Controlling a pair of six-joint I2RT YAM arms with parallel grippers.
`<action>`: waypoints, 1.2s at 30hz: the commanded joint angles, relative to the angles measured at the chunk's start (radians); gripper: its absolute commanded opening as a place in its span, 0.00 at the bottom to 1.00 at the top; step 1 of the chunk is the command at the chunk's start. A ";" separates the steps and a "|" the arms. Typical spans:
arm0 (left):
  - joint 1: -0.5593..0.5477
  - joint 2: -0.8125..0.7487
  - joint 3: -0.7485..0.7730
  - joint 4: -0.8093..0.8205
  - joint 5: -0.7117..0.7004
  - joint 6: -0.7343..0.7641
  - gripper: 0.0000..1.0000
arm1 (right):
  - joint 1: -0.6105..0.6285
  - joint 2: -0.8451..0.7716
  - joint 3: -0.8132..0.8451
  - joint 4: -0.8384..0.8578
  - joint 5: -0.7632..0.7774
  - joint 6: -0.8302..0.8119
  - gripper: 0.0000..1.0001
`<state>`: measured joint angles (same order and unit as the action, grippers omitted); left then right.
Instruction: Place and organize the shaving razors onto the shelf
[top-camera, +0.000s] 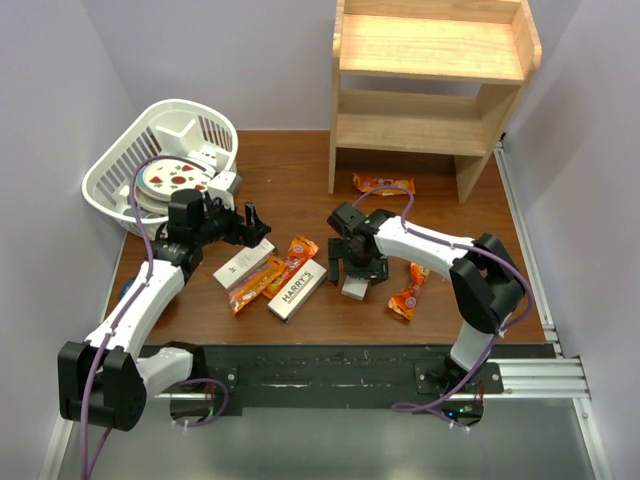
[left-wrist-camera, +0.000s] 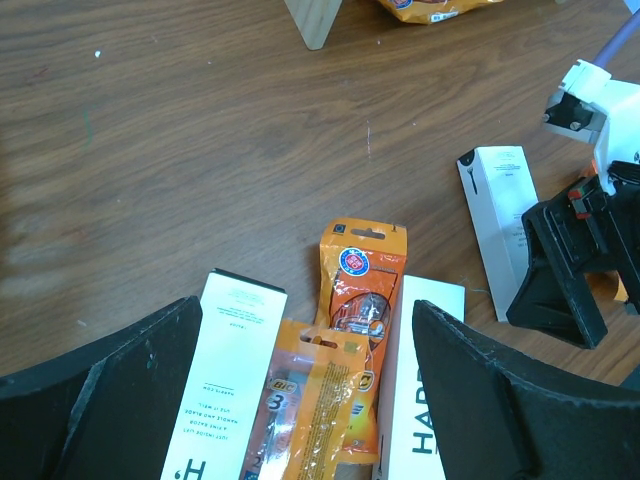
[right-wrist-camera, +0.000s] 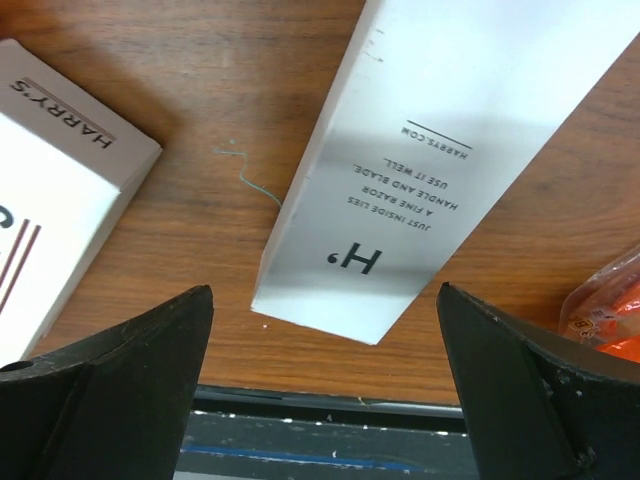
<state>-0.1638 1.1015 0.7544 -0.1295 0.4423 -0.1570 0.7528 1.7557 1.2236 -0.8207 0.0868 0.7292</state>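
Right wrist view: the right gripper (right-wrist-camera: 322, 300) gapes wide over a flat white cardboard razor box (right-wrist-camera: 430, 130) lying on the brown wooden table (right-wrist-camera: 220, 60). The left gripper (left-wrist-camera: 305, 305), open too, hovers above a second white razor box (left-wrist-camera: 230, 360) and a third white razor box (left-wrist-camera: 405, 370). The light natural-wood shelf (top-camera: 430, 48) stands well apart.

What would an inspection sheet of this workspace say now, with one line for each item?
Surface: wooden table, no spill seen.
Job's things: three razor boxes lying flat on the table, left, middle, right; orange razor packets by the shelf, between the boxes and near the right arm; shelf holds none of them.
Clutter: white basket with items inside.
Grippers: left gripper open, holding nothing; right gripper open over the right box.
Cables: purple cables along both arms, no snag seen.
Surroundings: plain walls; nothing else seen.
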 joint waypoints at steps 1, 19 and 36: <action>0.010 0.011 0.026 0.028 0.021 -0.007 0.92 | 0.005 -0.021 -0.024 0.041 0.001 0.013 0.97; 0.029 -0.009 0.019 0.076 0.026 -0.029 0.92 | 0.003 -0.117 0.022 0.002 0.228 -0.304 0.59; 0.033 0.069 0.085 0.114 0.042 -0.029 0.92 | -0.300 -0.480 0.019 0.350 0.433 -0.760 0.54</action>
<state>-0.1375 1.1481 0.7815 -0.0673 0.4603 -0.1730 0.4732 1.2793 1.2316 -0.6750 0.4511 0.0910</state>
